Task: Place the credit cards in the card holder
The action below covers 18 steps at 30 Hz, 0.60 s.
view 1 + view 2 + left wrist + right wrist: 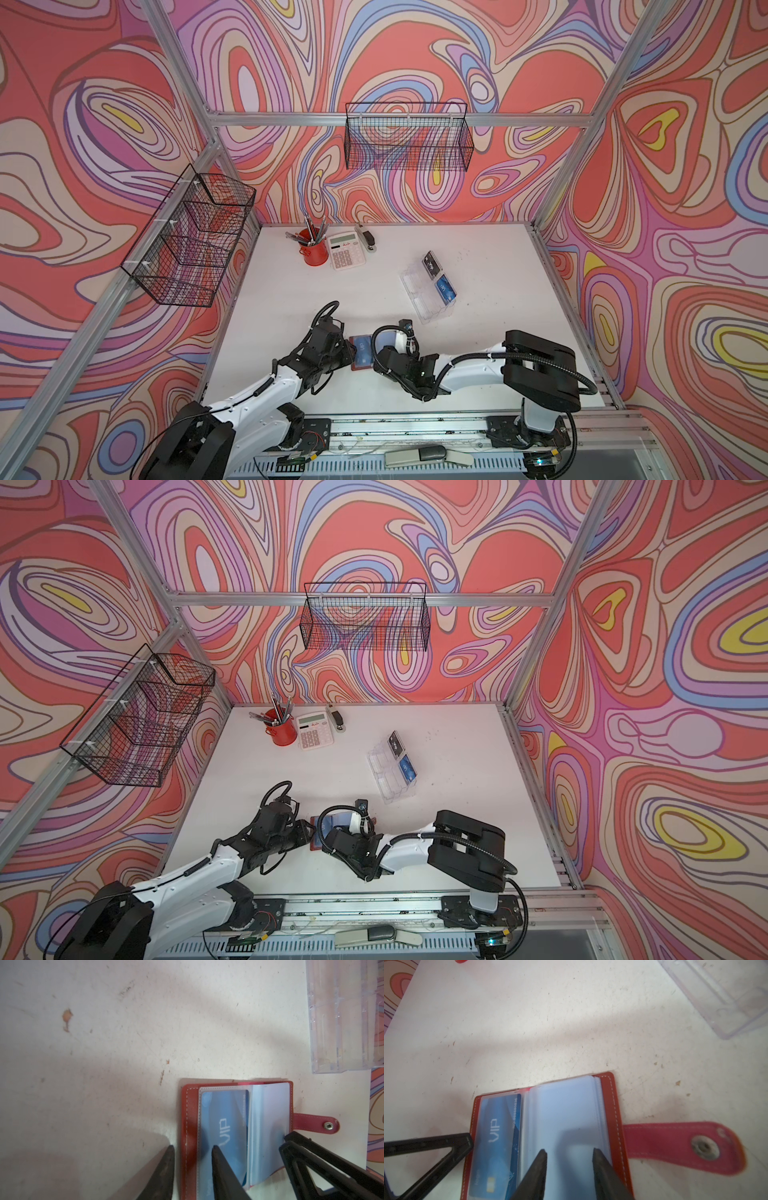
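Card holder lay open toward counter's front edge; 1 blue "VIP" card sleeved; left fingers, right fingers parted, empty.

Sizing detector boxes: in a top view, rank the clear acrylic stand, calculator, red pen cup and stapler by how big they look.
In a top view:
1. clear acrylic stand
2. calculator
3. red pen cup, close to the calculator if its pens count
4. stapler
The last three sit farther back, which shrinks them slightly.
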{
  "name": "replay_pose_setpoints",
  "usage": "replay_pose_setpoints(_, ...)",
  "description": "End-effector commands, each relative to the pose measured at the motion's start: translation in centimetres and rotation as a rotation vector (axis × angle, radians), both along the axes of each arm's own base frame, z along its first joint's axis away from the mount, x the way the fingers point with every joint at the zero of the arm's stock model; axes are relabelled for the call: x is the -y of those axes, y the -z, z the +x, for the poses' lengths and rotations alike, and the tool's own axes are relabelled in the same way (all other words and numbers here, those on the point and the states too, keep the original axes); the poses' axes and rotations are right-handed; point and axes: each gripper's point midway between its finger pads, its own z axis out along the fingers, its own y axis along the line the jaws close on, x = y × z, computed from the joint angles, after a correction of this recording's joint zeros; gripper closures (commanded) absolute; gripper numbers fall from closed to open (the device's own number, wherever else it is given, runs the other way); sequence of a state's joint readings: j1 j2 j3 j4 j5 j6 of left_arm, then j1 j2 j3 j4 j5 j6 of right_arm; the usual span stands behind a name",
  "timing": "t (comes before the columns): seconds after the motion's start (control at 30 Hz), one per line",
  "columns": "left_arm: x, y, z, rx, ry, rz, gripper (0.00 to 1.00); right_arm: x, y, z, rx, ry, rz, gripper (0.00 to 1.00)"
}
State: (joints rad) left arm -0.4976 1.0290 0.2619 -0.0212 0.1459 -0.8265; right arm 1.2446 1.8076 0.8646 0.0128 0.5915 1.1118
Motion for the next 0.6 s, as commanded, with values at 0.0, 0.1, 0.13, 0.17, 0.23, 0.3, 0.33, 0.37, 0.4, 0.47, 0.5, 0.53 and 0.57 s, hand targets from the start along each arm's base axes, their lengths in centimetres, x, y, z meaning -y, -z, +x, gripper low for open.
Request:
replay_pose_setpoints(0.0, 0.0, 0.2, -0.2, -0.024, 0.001, 0.01, 0.67, 0.8, -0.1, 0.2, 0.008, 0.02, -0.028, 0.6)
replay_pose_setpoints(0.1, 0.0, 0.2, -0.2, -0.023, 0.002, 0.011, 0.67, 1.0, -0.2, 0.2, 0.01, 0.023, -0.035, 0.61)
replay_pose_setpoints(0.13, 0.0, 0.2, -0.2, -0.02, 0.002, 0.009, 0.67, 1.0, -0.2, 0.2, 0.011, 0.024, -0.033, 0.61)
replay_pose_setpoints(0.17, 0.0, 0.2, -0.2, -0.019, 0.0, 0.007, 0.67, 0.9, -0.2, 0.2, 0.011, 0.022, -0.033, 0.61)
replay_pose_setpoints(0.23, 0.0, 0.3, -0.1, -0.02, 0.001, 0.006, 0.67, 0.6, 0.0, 0.1, 0.005, 0.014, -0.029, 0.61)
replay_pose_setpoints(0.3, 0.1, 0.3, -0.1, -0.026, 0.005, 0.008, 0.67, 0.3, 0.3, 0.1, -0.003, 0.005, -0.032, 0.61)
replay_pose_setpoints(0.33, 0.1, 0.3, -0.2, -0.027, 0.008, 0.009, 0.67, 0.3, 0.4, 0.1, -0.005, 0.004, -0.04, 0.61)
replay_pose_setpoints(0.37, 0.1, 0.3, -0.2, -0.028, 0.007, 0.009, 0.67, 0.3, 0.6, 0.1, -0.008, 0.003, -0.048, 0.61)
replay_pose_setpoints(0.4, 0.1, 0.4, -0.2, -0.028, 0.005, 0.007, 0.67, 0.2, 0.7, 0.1, -0.009, 0.004, -0.049, 0.61)
replay_pose_setpoints(0.47, 0.2, 0.4, -0.2, -0.026, 0.005, 0.001, 0.67, 0.1, 0.8, 0.2, -0.011, 0.003, -0.046, 0.61)
replay_pose_setpoints(0.5, 0.2, 0.4, -0.2, -0.029, 0.008, 0.001, 0.67, -0.2, 1.0, 0.1, -0.017, -0.003, -0.041, 0.61)
replay_pose_setpoints(0.53, 0.2, 0.4, -0.2, -0.032, 0.009, 0.001, 0.67, -0.5, 1.3, -0.1, -0.025, -0.013, -0.038, 0.62)
replay_pose_setpoints(0.57, 0.3, 0.4, -0.2, -0.034, 0.014, -0.001, 0.67, -0.9, 1.6, -0.3, -0.036, -0.026, -0.028, 0.62)
